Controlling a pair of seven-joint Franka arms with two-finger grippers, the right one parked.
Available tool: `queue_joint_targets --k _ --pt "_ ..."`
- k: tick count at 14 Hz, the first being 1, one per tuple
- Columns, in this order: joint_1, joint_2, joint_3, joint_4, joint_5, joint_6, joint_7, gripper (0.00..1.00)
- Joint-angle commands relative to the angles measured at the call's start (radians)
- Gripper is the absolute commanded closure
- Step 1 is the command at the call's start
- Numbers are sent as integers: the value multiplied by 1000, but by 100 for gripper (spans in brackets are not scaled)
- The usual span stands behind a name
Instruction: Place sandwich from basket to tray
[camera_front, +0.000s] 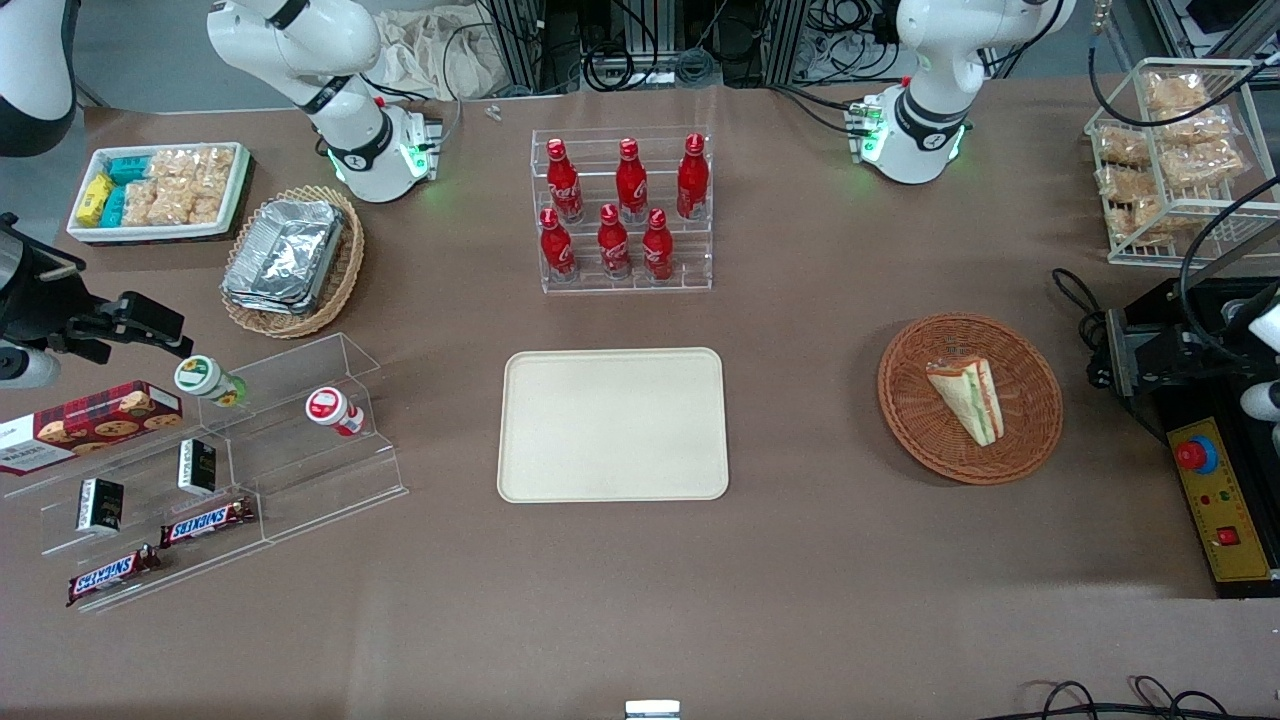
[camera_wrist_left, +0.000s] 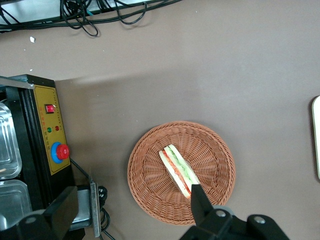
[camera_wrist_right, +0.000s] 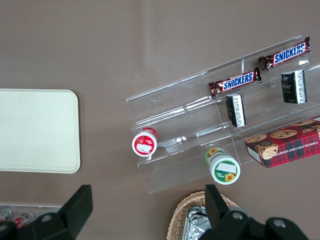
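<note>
The sandwich (camera_front: 968, 398) is a white-bread wedge with green and red filling, lying in the round reddish-brown basket (camera_front: 920, 420). Both show in the left wrist view, the sandwich (camera_wrist_left: 179, 170) in the middle of the basket (camera_wrist_left: 150, 180). The cream tray (camera_front: 612, 424) lies bare at the table's middle, beside the basket toward the parked arm's end; its edge (camera_wrist_left: 316, 135) shows in the left wrist view. My left gripper (camera_front: 1108, 350) hangs above the table beside the basket, toward the working arm's end. It is open and empty (camera_wrist_left: 132, 207), with one fingertip (camera_wrist_left: 197, 197) over the sandwich's tip.
A yellow control box with a red button (camera_front: 1215, 500) lies under the gripper's arm. A rack of red bottles (camera_front: 622, 210) stands farther from the camera than the tray. A wire rack of snacks (camera_front: 1170, 150), a clear shelf of snacks (camera_front: 200, 470) and a tan basket of foil containers (camera_front: 290, 260) stand at the sides.
</note>
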Motion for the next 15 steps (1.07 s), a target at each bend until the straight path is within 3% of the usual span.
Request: queue_joint_targets --k 1,8,12,15 --pt "2 -10 -3 12 8 -23 -12 0" --pt "-7 -46 -14 -98 7 -33 -63 0" --pt "-7 -193 -37 -414 -8 172 -144 0" --pt "-5 -183 -72 -489 -7 227 -265 0"
